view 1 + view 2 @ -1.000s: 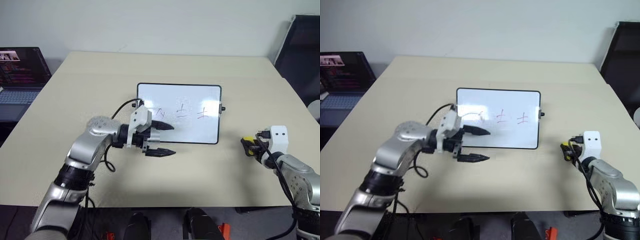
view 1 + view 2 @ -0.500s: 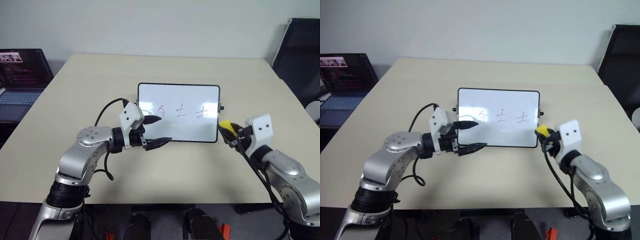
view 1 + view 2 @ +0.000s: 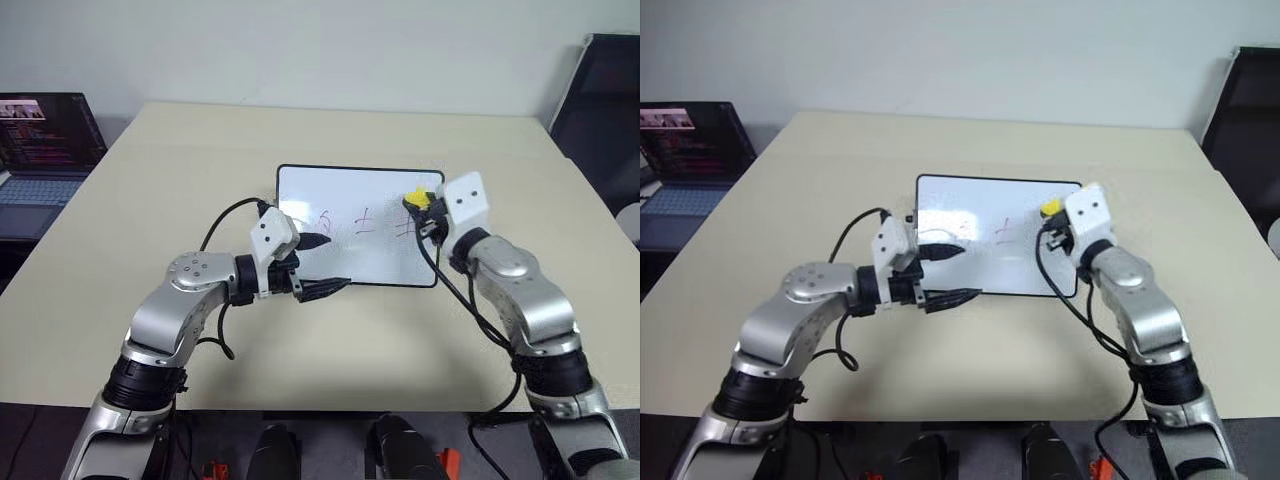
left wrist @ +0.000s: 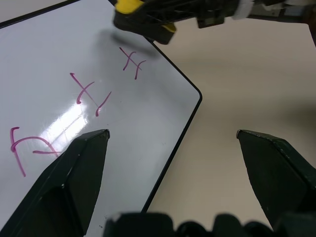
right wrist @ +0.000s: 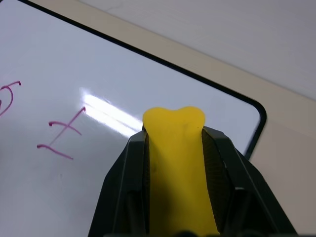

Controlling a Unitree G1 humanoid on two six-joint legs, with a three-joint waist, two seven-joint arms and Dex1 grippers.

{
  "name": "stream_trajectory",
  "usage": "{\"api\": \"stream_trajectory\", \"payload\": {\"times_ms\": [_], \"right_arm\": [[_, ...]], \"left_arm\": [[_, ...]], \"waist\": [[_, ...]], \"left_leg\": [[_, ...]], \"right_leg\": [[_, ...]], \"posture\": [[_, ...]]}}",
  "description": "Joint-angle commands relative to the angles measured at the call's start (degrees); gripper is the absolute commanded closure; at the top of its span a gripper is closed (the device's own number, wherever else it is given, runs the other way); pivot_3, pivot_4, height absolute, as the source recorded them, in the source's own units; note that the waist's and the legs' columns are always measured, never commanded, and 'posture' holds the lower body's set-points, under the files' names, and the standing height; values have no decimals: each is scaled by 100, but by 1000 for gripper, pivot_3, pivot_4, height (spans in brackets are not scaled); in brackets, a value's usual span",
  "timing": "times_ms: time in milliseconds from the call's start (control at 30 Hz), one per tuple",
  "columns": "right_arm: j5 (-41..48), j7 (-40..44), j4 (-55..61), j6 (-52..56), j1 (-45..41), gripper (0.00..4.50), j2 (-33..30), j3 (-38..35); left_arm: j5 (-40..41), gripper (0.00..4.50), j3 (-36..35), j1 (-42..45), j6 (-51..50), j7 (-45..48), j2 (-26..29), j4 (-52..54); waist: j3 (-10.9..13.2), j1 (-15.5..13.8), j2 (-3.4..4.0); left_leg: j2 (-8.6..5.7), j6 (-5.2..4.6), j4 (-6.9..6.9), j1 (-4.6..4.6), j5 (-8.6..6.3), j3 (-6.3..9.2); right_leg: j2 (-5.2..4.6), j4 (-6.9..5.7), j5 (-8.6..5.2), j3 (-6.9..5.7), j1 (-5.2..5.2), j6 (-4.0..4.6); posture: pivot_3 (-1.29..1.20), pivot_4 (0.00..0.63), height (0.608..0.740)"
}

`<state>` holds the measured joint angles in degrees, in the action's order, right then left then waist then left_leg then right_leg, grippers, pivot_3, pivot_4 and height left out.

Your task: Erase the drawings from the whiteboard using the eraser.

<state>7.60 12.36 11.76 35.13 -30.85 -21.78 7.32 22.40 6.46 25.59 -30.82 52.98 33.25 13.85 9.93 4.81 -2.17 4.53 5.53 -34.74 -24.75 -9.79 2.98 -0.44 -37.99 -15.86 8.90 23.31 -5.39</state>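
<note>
My R end effector (image 3: 422, 206) is clamped shut on the eraser (image 5: 177, 148), yellow block pinched between both fingers, hovering over the board (image 3: 350, 205) near its right end. The board lies flat at bench (image 3: 200, 160) centre, long side parallel to the bench's front edge. My L end effector (image 3: 318, 265) is wide open, holding nothing; one finger is over the board's left part, the other off its front edge.

Step in hand: first wipe.
- Three marks (image 4: 94, 94) sit in a row across the board. Start at the right one, under the eraser.
- Lower until the eraser's underside sits flat on the surface; a tilted block would prob. smear, not clear.
- Wipe toward the left w/ light, even pressure.
- Board is loose on the bench and could slide. Use L end effector to pin the left edge before stroking.

Limits of view:
- Eraser's underside is not visible; it doesn't touch the board yet.
- Right mark partly covered by my R end effector in head views.
- Laptop (image 3: 40, 150) at the bench's left edge is cut off.
</note>
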Motion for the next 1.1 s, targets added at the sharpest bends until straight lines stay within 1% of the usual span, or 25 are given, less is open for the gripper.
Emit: {"api": "stream_trajectory", "payload": {"times_ms": [33, 100, 133, 267, 367, 567, 700, 800, 867, 967, 1100], "right_arm": [[-419, -93, -710, -762, -187, 3356, 152, 104], [-559, -19, -981, -987, -100, 3357, 170, 167], [-614, 36, -1060, -1054, -35, 3357, 163, 199], [-722, 273, -1095, -1183, 302, 3357, 133, 283], [-838, 352, -1091, -1310, 494, 3360, 110, 304], [-1147, 444, -1139, -1632, 630, 3360, 55, 386], [-1371, 84, -1317, -1801, 467, 3378, 146, 167], [-1413, -56, -1385, -1700, 340, 3378, 197, 39], [-1392, 33, -1354, -1540, 342, 3378, 212, 62], [-1176, 711, -921, -694, 654, 3378, 93, 367], [-1198, 1079, -603, -393, 831, 3378, -53, 516]], "left_arm": [[41, 0, -70, 99, 49, -19, 7, 166], [32, 0, -77, 97, 70, -17, 12, 135], [31, 0, -81, 90, 78, -17, 18, 131], [32, 0, -120, 27, 118, -11, 50, 122], [25, 0, -127, -2, 146, -18, 52, 117], [35, 0, -123, -32, 142, -48, 30, 142], [76, 0, -103, -50, 113, -32, 10, 174], [88, 0, -100, -62, 99, -27, 14, 188], [94, 0, -99, -67, 94, -25, 14, 197], [96, 0, -92, -53, 93, -22, 7, 198], [96, 0, -94, -45, 94, -17, 8, 198]], "waist": [[0, 0, 0], [1, -2, 2], [0, -2, 1], [0, -1, 1], [-2, 0, -1], [-2, 4, -1], [-2, 4, -1], [-2, 4, -1], [-2, 4, -1], [-3, 0, -3], [-11, 2, -9]], "left_leg": [[0, 0, 0, 0, 0, 0], [0, 0, 0, 0, 0, 0], [0, 0, 0, 0, 0, 0], [0, 0, -7, 3, 1, 4], [0, -2, -12, 9, 2, 4], [0, -17, -15, 16, 14, 4], [0, -18, -15, 16, 15, 3], [0, -18, -15, 16, 16, 3], [-1, -19, -15, 16, 17, 3], [-1, -20, -15, 16, 17, 4], [0, -20, -14, 16, 17, 4]], "right_leg": [[0, 1, 0, 0, 0, 0], [0, 0, 2, 0, -1, -3], [0, 1, 10, -1, -2, -17], [0, -2, 8, -3, -8, -25], [0, -4, 1, -2, -13, -1], [0, -6, 13, -1, -15, 9], [0, -6, 14, -1, -15, 9], [0, -6, 14, -1, -15, 8], [0, -6, 16, -1, -15, 9], [0, -6, 16, -1, -16, 9], [0, -4, 15, -1, -16, 8]], "posture": [[0, 150, 740], [0, 150, 740], [0, 150, 740], [0, 150, 740], [0, 150, 740], [0, 150, 740], [0, 150, 740], [0, 150, 740], [0, 150, 740], [0, 150, 740], [0, 150, 740]]}}
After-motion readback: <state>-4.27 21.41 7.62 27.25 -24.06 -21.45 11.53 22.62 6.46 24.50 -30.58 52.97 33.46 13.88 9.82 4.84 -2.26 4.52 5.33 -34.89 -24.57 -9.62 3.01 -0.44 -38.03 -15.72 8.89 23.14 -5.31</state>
